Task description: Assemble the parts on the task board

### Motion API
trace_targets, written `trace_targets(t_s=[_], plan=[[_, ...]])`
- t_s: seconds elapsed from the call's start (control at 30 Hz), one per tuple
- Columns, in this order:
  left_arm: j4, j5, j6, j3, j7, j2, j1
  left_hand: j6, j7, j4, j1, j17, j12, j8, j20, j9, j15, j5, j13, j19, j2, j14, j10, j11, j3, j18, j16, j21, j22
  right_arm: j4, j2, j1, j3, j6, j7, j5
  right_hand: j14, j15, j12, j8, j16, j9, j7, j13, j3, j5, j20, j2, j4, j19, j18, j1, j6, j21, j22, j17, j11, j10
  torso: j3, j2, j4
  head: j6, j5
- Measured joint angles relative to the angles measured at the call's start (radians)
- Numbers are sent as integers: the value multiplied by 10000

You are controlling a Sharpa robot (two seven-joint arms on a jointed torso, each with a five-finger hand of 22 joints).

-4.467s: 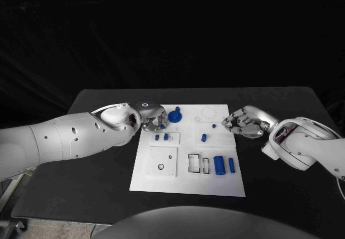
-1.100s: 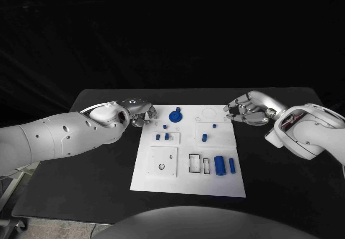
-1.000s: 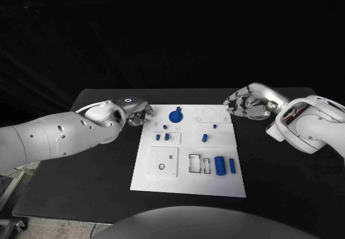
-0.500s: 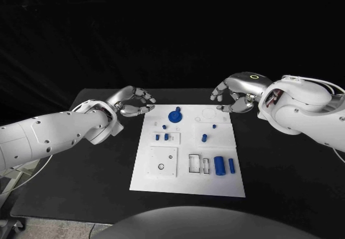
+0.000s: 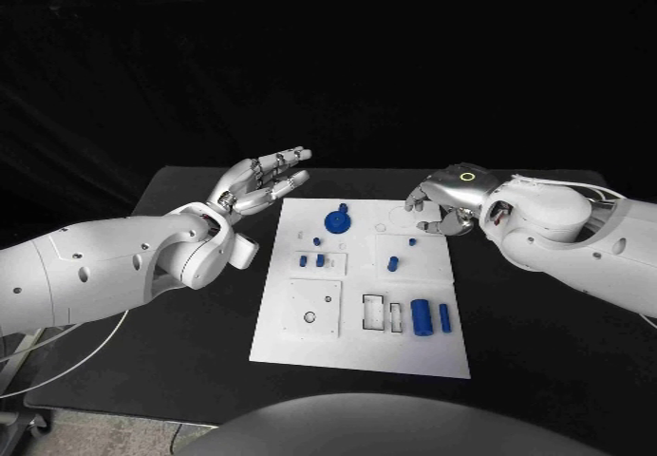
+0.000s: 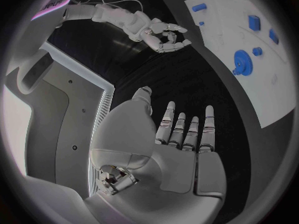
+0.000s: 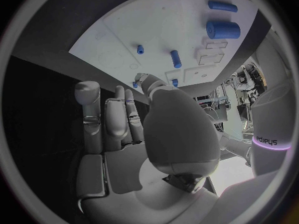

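The left hand has risen and the right has come down lower since the earlier frames: the left hand (image 5: pixel 263 182) now hangs off the board's far left corner with its fingers (image 6: pixel 187 127) stretched straight and apart, holding nothing, while the right hand (image 5: pixel 445 198) hovers over the far right corner, fingers loosely curled, apparently empty. The task board (image 5: pixel 359 344) lies mid-table with its blue parts (image 5: pixel 428 315) scattered on it. A blind descent could knock the small pegs (image 5: pixel 393 265) loose. Whether the right fingertips pinch anything stays unclear.

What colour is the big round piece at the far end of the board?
Blue. The round piece shows best in the head view.
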Motion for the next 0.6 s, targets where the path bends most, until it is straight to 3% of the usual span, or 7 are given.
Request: trace_targets(t_s=[0.07, 0.2, 0.3, 0.37, 0.6], plan=[[100, 485, 179, 0, 93, -26, -3, -453, -105, 62, -27, -155, -163, -6, 44, -267, 62, -111, -123, -43, 118, -110, -126, 57, -261, 100, -255, 0, -317, -108, 43, -103, 0, -1, 44, -38, 0, 0, -153, -50, 0, -54, 35, -172, 0, 0, 0, 5, 0, 0, -1, 5, 36, -54, 0, -33, 15, 153, 7, 0, 0, 0, -17], [266, 1357, 501, -4, 206, -83, -6, -647, 23, 39, 177, -248, -225, -6, 132, -476, 191, -68, -153, -132, 321, -86, -250, 208, -425, 99, -427, 0, -682, -321, 133, -307, 0, -1, 131, -47, 0, 0, -371, -50, 0, -114, 89, -423, 0, 0, 0, 5, 0, 0, -1, 5, 90, -117, 0, -80, 81, 326, 15, -5, -6, 0, -97], [321, 1819, 659, -12, 229, -97, -8, -641, 27, 55, 437, -216, -121, -6, 284, -500, 413, 251, -142, 19, 571, 195, -62, 585, -470, 256, -413, 4, -866, -451, 171, -429, 0, 4, 197, -22, -39, 39, -437, -50, 0, -131, 125, -519, 28, 0, 0, 5, 27, -1, 0, 5, 126, -117, -1, -90, 75, 440, 21, -8, -11, 0, -137], [335, 2020, 727, -16, 229, -96, -9, -515, 153, 55, 838, -154, 83, -6, 442, -496, 515, 584, -113, 177, 729, 533, 136, 807, -470, 257, -254, 80, -974, -515, 181, -481, 0, 8, 237, 2, -39, 39, -438, -49, 0, -140, 188, -592, 28, 0, 36, 47, 27, 35, -1, 47, 189, -117, -1, -84, 38, 659, 21, -12, -12, 0, -161], [314, 2411, 916, -26, 169, -28, -9, -501, 170, 55, 1208, -108, 297, -6, 471, -489, 678, 824, -88, 569, 901, 1029, 307, 1096, -470, 259, -7, 144, -1156, -640, 179, -563, 0, 13, 361, 120, -39, 38, -486, -49, 0, -140, 154, -712, 58, 87, 0, 85, -2, 71, 0, 84, 317, -117, -2, -64, -35, 970, 23, -16, -22, 0, -260]])
